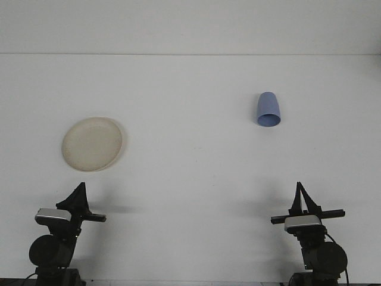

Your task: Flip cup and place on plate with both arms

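A blue cup (268,109) lies on its side on the white desk (190,179), its open mouth facing the robot — well apart from the cream plate (93,143), which lies flat far to the cup's left and slightly nearer the robot. The left claw (79,192) sits just below the plate, near the desk's front edge, fingers drawn together to a point. The right claw (299,193) rests below the cup, a little to its right — also closed, holding nothing.
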{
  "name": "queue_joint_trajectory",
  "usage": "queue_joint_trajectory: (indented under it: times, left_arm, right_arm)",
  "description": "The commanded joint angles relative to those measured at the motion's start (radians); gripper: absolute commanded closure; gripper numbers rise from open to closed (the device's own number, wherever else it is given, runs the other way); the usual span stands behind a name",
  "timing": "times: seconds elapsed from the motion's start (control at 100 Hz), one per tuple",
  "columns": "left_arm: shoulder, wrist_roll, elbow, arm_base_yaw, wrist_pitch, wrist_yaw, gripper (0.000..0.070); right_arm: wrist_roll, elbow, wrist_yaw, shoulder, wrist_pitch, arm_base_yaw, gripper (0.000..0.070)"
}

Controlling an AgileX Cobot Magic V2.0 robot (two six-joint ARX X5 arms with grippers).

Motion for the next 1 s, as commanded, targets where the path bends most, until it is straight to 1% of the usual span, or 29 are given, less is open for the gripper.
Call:
queue_joint_trajectory:
  times: [0.0,0.53,0.76,0.84,0.87,0.94,0.99]
  left_arm:
    - [-0.001,-0.002,-0.020,-0.002,0.013,-0.005,0.0684]
    - [-0.001,-0.002,-0.020,-0.002,0.012,-0.005,0.0684]
    - [-0.001,-0.002,-0.020,-0.002,0.012,-0.005,0.0684]
    - [-0.001,-0.002,-0.020,-0.002,0.012,-0.005,0.0684]
    - [-0.001,-0.002,-0.020,-0.002,0.012,-0.005,0.0684]
    - [-0.001,-0.002,-0.020,-0.002,0.012,-0.005,0.0684]
    - [-0.001,-0.002,-0.020,-0.002,0.012,-0.005,0.0684]
  right_arm:
    - [-0.004,-0.002,-0.001,0.000,0.006,0.002,0.0700]
    - [-0.004,-0.002,0.000,0.000,0.006,0.002,0.0700]
    - [-0.003,-0.002,-0.001,0.000,0.048,0.002,0.0700]
    - [0.024,-0.002,-0.006,0.000,0.049,0.002,0.0700]
    - [0.046,-0.002,-0.005,0.000,0.049,0.002,0.0700]
    - [0.139,-0.002,-0.005,0.000,0.048,0.002,0.0700]
    - [0.233,-0.002,-0.006,0.000,0.048,0.002,0.0700]
